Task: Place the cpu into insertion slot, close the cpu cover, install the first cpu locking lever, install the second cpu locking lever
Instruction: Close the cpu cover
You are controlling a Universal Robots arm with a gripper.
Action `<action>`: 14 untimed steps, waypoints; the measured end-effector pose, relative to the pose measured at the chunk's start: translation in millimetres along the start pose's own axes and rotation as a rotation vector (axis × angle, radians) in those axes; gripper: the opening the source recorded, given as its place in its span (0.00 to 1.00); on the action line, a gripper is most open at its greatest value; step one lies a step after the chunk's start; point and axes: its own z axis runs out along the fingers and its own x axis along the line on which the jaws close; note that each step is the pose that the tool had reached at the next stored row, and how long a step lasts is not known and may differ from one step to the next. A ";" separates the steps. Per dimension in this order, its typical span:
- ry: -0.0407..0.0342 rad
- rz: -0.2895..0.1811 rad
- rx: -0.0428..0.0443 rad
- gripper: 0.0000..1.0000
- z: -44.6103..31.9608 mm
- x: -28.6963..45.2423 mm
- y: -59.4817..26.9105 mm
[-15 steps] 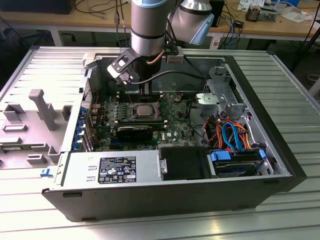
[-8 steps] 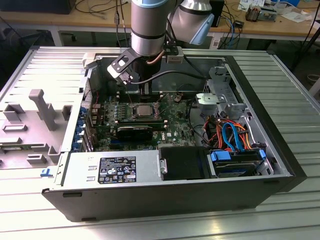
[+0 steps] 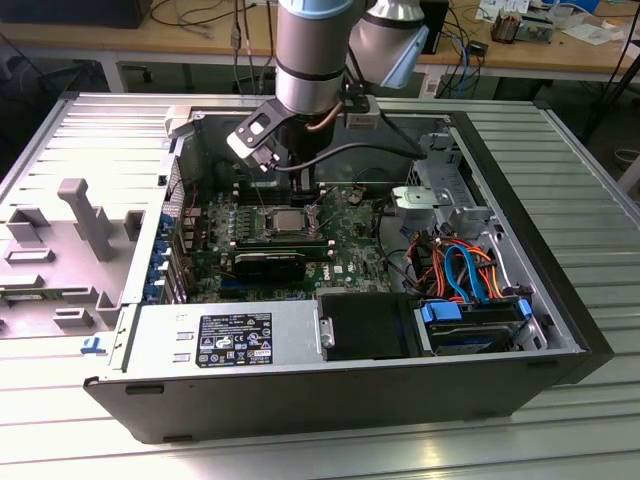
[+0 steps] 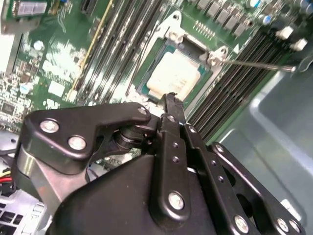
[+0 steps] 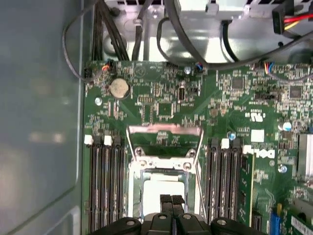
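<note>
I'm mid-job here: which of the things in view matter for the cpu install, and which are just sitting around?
For the job:
cpu, sitting in the insertion slot
cpu cover
locking lever
fingers, shut, by the cpu

Just there:
memory slots
coin battery
drive cables
power supply

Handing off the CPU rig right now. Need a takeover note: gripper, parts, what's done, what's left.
State of the gripper: shut, apparently holding nothing, tips just above the cpu.
The cpu lies in the insertion slot.
The cpu cover is open, tilted back from the slot.
One locking lever sticks out unlatched in the second wrist view.
Done: cpu placed.
Left: cover not closed, levers not latched.
</note>
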 end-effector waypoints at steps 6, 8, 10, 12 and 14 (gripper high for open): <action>0.0004 0.000 0.0044 0.11 -10.6 0.0 14.1; 0.0002 0.000 0.0059 0.11 -11.8 -0.2 17.4; 0.0004 0.000 0.0070 0.11 -12.7 -0.2 19.9; 0.0008 0.000 0.0096 0.11 -14.7 -0.3 25.8; 0.0012 0.000 0.0114 0.11 -15.8 -0.4 30.2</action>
